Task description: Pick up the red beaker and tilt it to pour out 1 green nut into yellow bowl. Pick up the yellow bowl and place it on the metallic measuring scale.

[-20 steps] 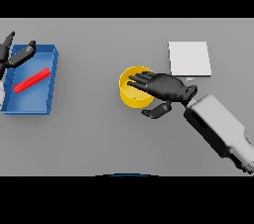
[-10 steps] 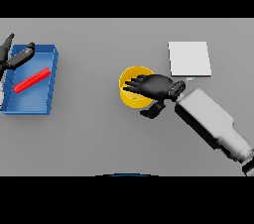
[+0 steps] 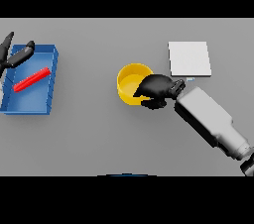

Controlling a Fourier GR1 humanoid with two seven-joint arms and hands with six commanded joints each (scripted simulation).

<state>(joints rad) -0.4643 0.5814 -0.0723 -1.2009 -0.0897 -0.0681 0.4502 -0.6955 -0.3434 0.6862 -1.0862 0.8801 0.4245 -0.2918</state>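
Grey table (image 3: 99, 139) carries no readable writing. Near its middle, the right hand (image 3: 158, 88) curls round the yellow bowl's (image 3: 130, 85) right rim. Just beyond lies the metallic measuring scale (image 3: 189, 58). At the left edge, the left hand (image 3: 14, 55) hovers, fingers straight, over a blue tray (image 3: 48, 85) holding the red beaker (image 3: 31, 80).

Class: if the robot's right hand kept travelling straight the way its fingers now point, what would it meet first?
The right hand points toward the view's left and is curled on the yellow bowl's rim, so the bowl is first. Beyond that lies bare table, though height is unclear.
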